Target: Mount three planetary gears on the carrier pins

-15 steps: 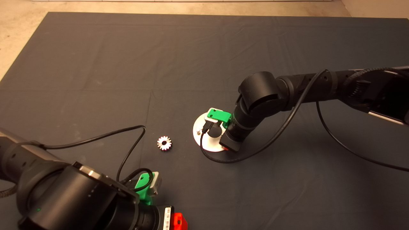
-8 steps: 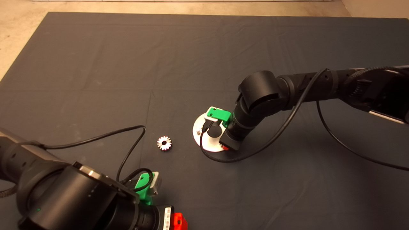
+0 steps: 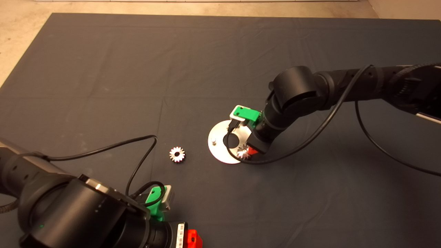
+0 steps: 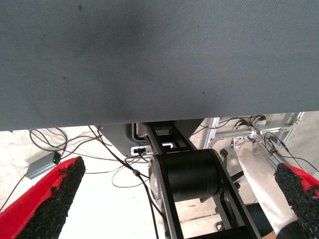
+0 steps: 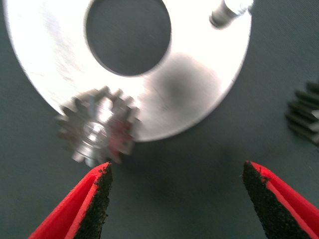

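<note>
The silver carrier disc (image 3: 220,151) lies mid-mat, with a large centre hole. One planetary gear (image 3: 243,153) sits over a pin at the disc's near right edge; it also shows in the right wrist view (image 5: 97,132). A bare carrier pin (image 3: 214,140) stands at the disc's left. The third pin is seen in the right wrist view. A second gear (image 3: 177,154) lies loose on the mat left of the disc. My right gripper (image 3: 250,151) hovers just right of the seated gear, open and empty (image 5: 182,199). A third gear shows partly at the right edge of the right wrist view.
My left gripper (image 3: 191,237) is parked at the mat's near left edge, open (image 4: 177,199). Its black cable (image 3: 137,162) loops over the mat near the loose gear. The right arm's cable (image 3: 262,162) curls beside the disc.
My right gripper has moved a little to the right, still at the disc's edge. A gear that it covered before now shows on the disc's near right pin.
</note>
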Controlling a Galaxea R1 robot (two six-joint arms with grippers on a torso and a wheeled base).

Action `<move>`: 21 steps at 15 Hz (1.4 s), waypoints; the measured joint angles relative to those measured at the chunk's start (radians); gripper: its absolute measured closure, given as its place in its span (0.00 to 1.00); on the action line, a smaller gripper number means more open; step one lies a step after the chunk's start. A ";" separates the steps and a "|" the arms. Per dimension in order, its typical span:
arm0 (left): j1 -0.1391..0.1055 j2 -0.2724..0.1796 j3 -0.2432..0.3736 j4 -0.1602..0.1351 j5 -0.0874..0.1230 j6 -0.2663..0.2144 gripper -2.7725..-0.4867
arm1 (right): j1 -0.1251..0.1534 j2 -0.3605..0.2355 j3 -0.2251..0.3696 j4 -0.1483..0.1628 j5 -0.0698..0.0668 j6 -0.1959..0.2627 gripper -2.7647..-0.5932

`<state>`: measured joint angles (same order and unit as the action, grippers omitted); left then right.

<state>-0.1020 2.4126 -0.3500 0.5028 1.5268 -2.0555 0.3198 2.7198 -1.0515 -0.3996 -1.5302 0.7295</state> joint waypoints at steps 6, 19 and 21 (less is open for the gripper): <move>0.000 0.000 0.000 0.000 0.000 0.000 0.00 | 0.049 -0.080 0.008 0.006 0.000 0.000 0.33; 0.000 0.001 0.000 0.000 0.000 0.001 0.00 | 0.049 -0.046 -0.239 0.012 0.001 -0.024 0.33; 0.000 0.001 0.000 0.000 0.000 0.001 0.00 | 0.049 -0.043 -0.255 0.026 0.002 -0.028 0.33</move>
<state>-0.1021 2.4132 -0.3500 0.5032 1.5268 -2.0549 0.3685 2.6768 -1.3065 -0.3740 -1.5283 0.7018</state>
